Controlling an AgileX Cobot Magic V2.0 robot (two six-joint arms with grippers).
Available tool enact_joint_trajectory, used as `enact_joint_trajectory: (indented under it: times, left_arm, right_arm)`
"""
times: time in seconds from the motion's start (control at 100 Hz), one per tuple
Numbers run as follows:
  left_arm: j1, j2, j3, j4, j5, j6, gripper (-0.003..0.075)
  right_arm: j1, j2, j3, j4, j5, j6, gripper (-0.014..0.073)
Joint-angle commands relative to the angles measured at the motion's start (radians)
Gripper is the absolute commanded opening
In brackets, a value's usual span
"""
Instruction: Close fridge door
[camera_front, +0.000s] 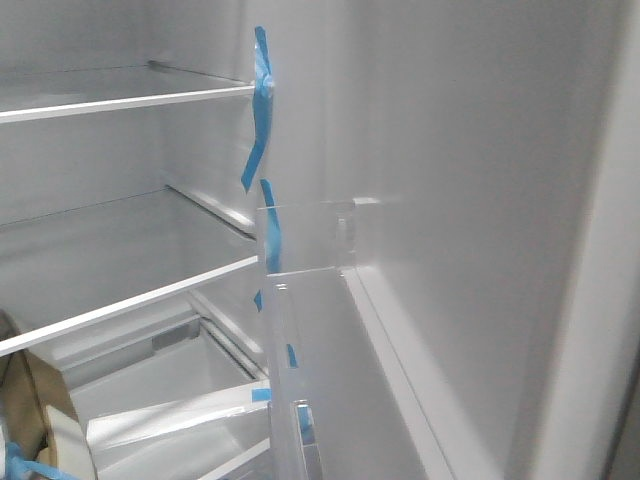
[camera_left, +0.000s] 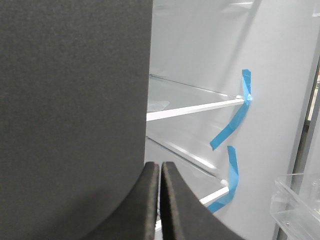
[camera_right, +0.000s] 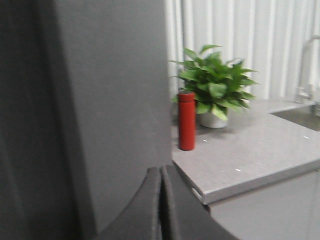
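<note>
The fridge door stands open. Its white inner lining (camera_front: 480, 200) fills the right half of the front view, with clear bins (camera_front: 300, 340) and blue tape strips (camera_front: 262, 110) at its near edge. A door bin also shows in the left wrist view (camera_left: 295, 205). My left gripper (camera_left: 160, 167) is shut and empty, next to a matte dark grey panel (camera_left: 75, 100), facing the fridge interior. My right gripper (camera_right: 161, 172) is shut and empty, close against a matte dark grey face (camera_right: 115, 100) that looks like the door's outer side. Neither gripper shows in the front view.
Glass shelves (camera_front: 120, 100) and a drawer (camera_front: 170, 420) fill the fridge interior on the left. A grey counter (camera_right: 250, 150) beside the fridge holds a red bottle (camera_right: 186, 120) and a potted plant (camera_right: 215, 90); a tap (camera_right: 305, 65) stands at its far end.
</note>
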Motion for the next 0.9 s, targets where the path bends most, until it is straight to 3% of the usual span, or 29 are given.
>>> enact_joint_trajectory:
  times: [0.0,0.26,0.89]
  left_arm:
    - [-0.002,0.019,0.028,-0.002,-0.077,-0.003,-0.0021]
    - [-0.002,0.019,0.028,-0.002,-0.077,-0.003,-0.0021]
    - [-0.002,0.019,0.028,-0.002,-0.077,-0.003,-0.0021]
  right_arm:
    - [0.033,0.053,-0.023,-0.001,-0.129,-0.005,-0.0076]
    - [0.064,0.148,-0.023,-0.001,-0.217,-0.005,-0.0076]
    - [0.143,0.219,-0.023,0.086,-0.247,-0.005,-0.0076]
